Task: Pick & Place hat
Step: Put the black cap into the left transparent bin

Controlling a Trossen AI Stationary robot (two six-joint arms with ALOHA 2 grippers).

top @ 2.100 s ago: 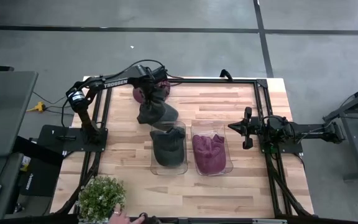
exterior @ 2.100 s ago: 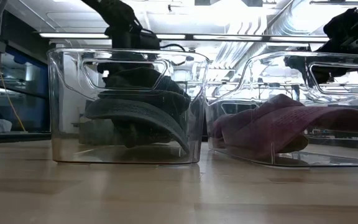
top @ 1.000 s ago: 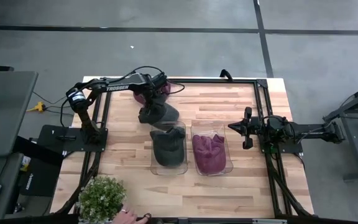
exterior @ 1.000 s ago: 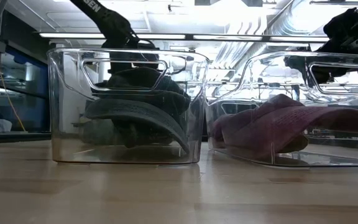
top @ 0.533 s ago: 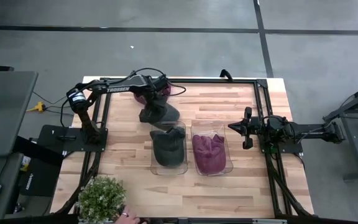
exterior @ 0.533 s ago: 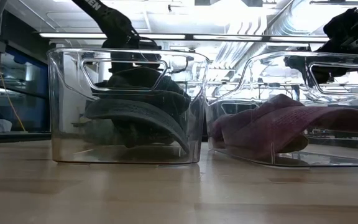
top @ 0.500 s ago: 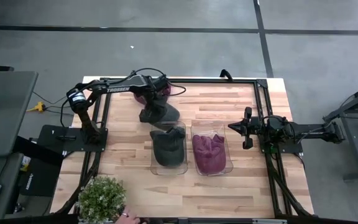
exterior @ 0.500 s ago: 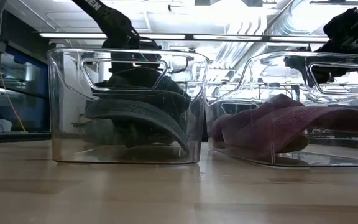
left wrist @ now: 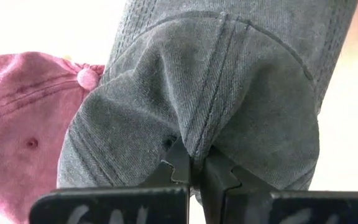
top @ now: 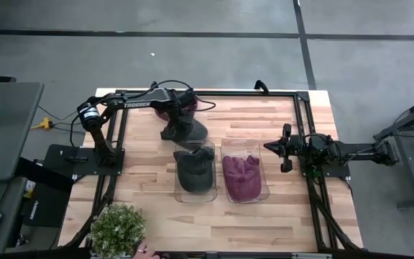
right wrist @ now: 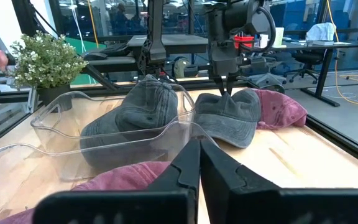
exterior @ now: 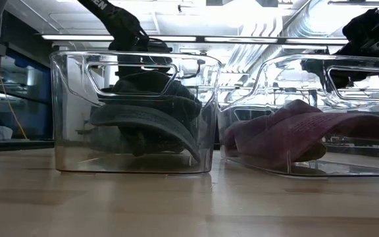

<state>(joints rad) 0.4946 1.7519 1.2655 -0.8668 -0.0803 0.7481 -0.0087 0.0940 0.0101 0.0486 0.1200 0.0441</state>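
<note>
A grey hat (top: 190,132) lies crown up on the table behind the left clear bin (top: 195,188), and my left gripper (left wrist: 194,163) is shut on its crown. A maroon hat (right wrist: 281,106) lies just beyond it toward the far edge. Another grey hat (exterior: 143,122) rests in the left bin. The right bin (top: 264,188) holds another maroon hat (exterior: 295,128). My right gripper (right wrist: 199,149) hovers shut at the table's right, beside the right bin, and holds nothing. My left gripper pinches a raised fold of the grey hat's crown (left wrist: 197,140) between its two fingers, where the seams run together. The fingers (right wrist: 224,87) come from above, pointing down. The hat's brim and rim still rest on the table.
A potted plant (top: 118,227) stands at the near left corner, with a person's hand (top: 144,251) at the near edge beside it. A black frame (top: 304,129) borders the table. Bare wood lies in front of both bins.
My left arm has sunk a little toward the grey hat behind the left bin. The hat lies where it was.
</note>
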